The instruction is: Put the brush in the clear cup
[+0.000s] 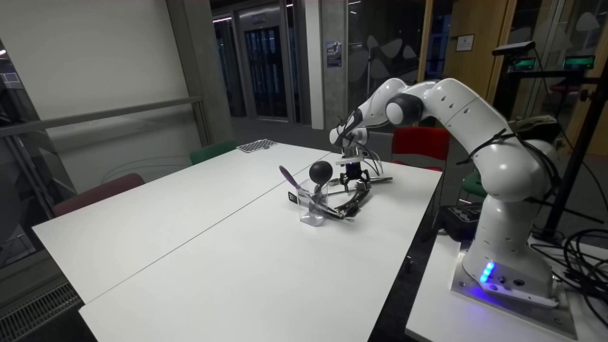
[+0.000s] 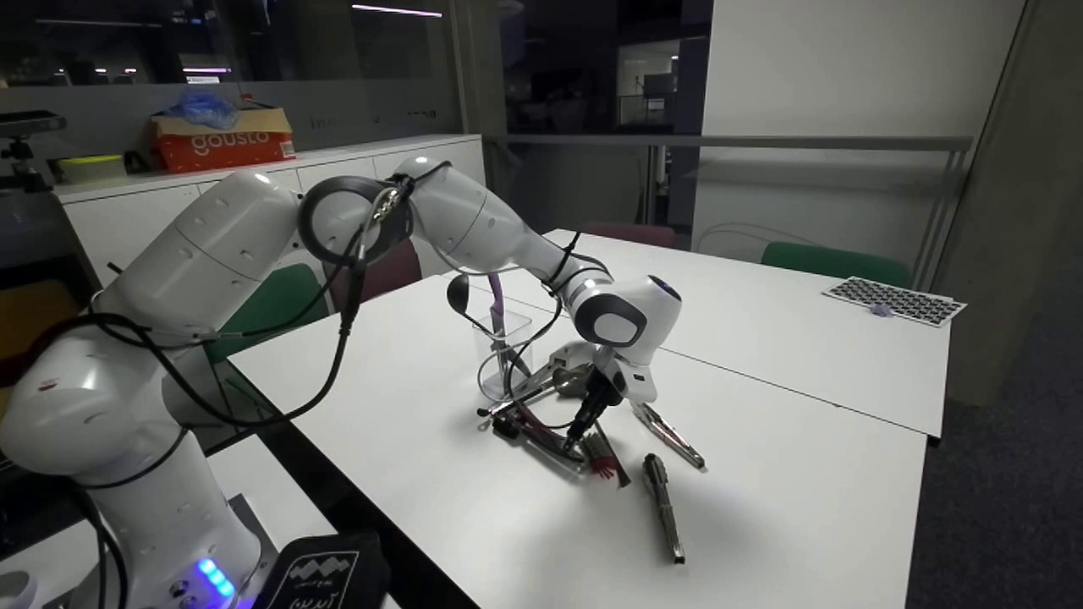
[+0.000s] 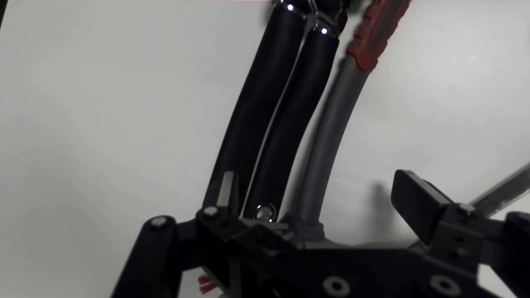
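The brush lies on the table, its grey handle (image 3: 333, 128) ending in a red grip. Red bristles (image 2: 603, 467) show beyond my gripper in an exterior view; the part between is hidden by the gripper. Low over the handle, my gripper (image 3: 316, 178) stands open, with the grey handle running between its fingers in the wrist view and no contact visible. One finger (image 3: 226, 189) overlaps a pair of black handles (image 3: 265, 120) beside the brush. The clear cup (image 1: 311, 219) stands upright, holding a purple-handled utensil (image 1: 288, 177) and a black ladle (image 1: 321, 172).
Metal tongs (image 2: 667, 436) and another metal utensil (image 2: 664, 507) lie near the gripper on the white table (image 2: 787, 499). A black slotted utensil (image 1: 292, 196) shows beside the cup. A checkered board (image 2: 895, 300) lies near the table's far edge.
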`<act>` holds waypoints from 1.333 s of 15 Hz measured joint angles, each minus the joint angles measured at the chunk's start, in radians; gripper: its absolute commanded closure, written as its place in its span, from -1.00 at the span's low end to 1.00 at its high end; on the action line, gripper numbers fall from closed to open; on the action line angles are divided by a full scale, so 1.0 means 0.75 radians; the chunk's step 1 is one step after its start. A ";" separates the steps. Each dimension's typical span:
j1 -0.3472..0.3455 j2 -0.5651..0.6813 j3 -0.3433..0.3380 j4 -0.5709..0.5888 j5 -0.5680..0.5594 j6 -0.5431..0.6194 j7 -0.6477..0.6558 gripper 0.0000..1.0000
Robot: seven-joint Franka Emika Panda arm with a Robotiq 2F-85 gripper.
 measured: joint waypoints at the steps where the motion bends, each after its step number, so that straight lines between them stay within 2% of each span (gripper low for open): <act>1: -0.001 0.015 0.000 0.018 0.000 -0.001 0.000 -0.47; 11: -0.026 0.066 0.002 0.116 0.000 -0.022 -0.022 0.99; 20: -0.040 0.066 0.003 0.127 0.006 -0.025 -0.002 0.94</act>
